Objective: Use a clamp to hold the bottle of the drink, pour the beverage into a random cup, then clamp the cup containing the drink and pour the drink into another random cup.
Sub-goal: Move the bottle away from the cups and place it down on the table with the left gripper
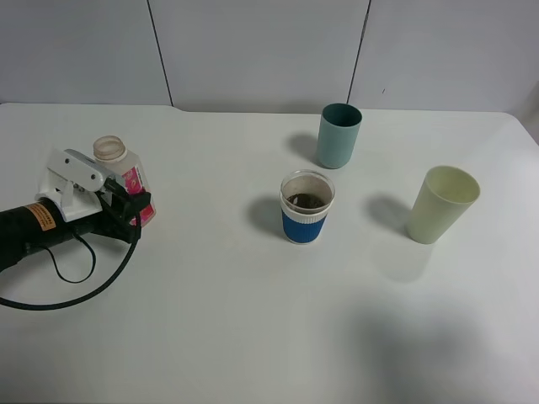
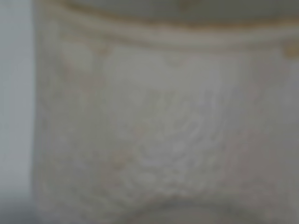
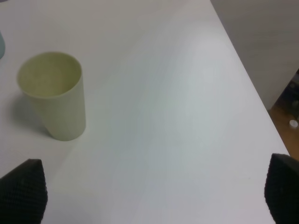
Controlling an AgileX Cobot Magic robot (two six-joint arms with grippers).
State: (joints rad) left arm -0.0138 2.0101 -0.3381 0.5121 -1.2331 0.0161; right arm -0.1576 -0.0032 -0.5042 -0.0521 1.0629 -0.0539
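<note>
The drink bottle (image 1: 114,156), clear with a pink label and an open neck, stands at the table's left. My left gripper (image 1: 130,206) is closed around its lower body; the bottle's wall (image 2: 154,130) fills the left wrist view as a blur. A white cup with a blue sleeve (image 1: 306,207) stands mid-table with dark drink in it. A teal cup (image 1: 338,135) stands behind it. A pale green cup (image 1: 442,204) stands to the right and looks empty in the right wrist view (image 3: 53,95). My right gripper (image 3: 149,196) is open and empty, out of the exterior view.
A black cable (image 1: 80,290) loops on the table below the left arm. The table's right edge (image 3: 247,88) runs well away from the pale green cup, with floor beyond it.
</note>
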